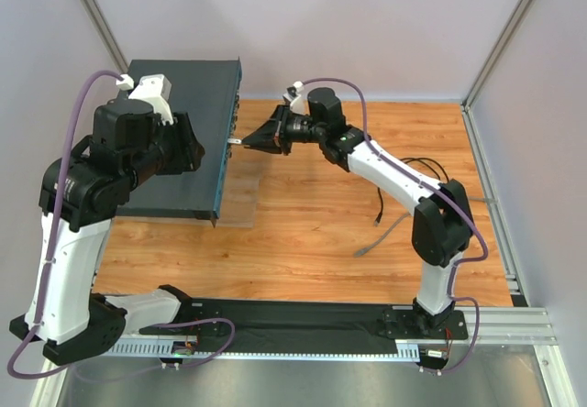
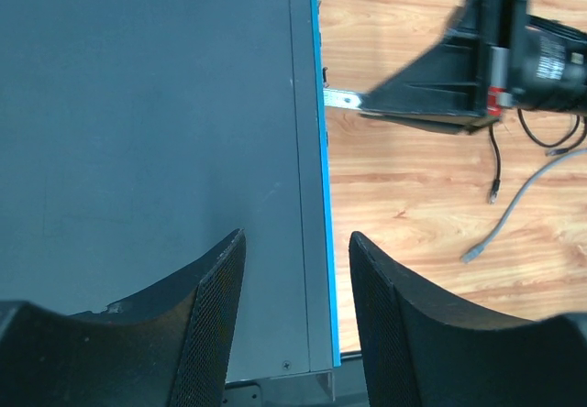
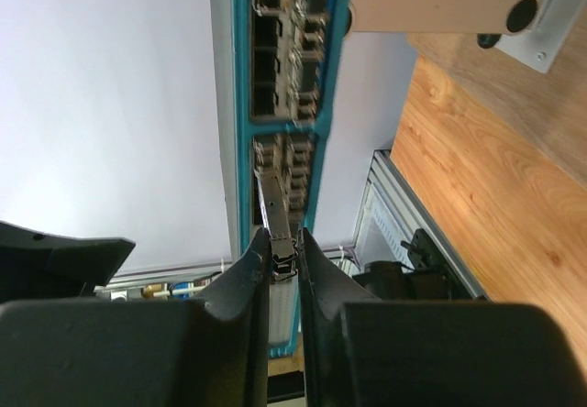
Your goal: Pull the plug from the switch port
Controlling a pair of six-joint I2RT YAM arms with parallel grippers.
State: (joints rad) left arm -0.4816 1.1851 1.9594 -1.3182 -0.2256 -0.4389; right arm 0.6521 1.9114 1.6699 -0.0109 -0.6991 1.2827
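Right wrist view: the right gripper (image 3: 282, 242) is pressed together on the rear end of the plug (image 3: 272, 205), one finger on each side of the small metal tail. The rest of the plug is seated in a socket of the switch (image 3: 240, 59). Only the tail is pinched; the body lies beyond the fingertips.

Top external view: the switch (image 1: 206, 95) sits raised on a stand at the far left of the desk (image 1: 321, 233), its socket face turned right. The plug (image 1: 236, 140) juts from about the middle of that face.

Left wrist view: the left gripper (image 2: 295, 242) is spread, one finger over the switch's top and the other past the front edge. It pinches nothing (contact with the lid cannot be confirmed).

Assessment: extraction not yet done; the plug is gripped but in its port.

Risks:
- Shallow hold. Fingers may slide off the tail if the plug's latch resists.
- Unsecured switch. With the left gripper not clamping, a pull to the right could shift the whole box on its stand instead of freeing the plug.
- Off-axis pull. Any angle away from the socket line could jam or bend the plug.
- A loose grey cable (image 2: 514, 214) lies near, on the right gripper's likely way back.
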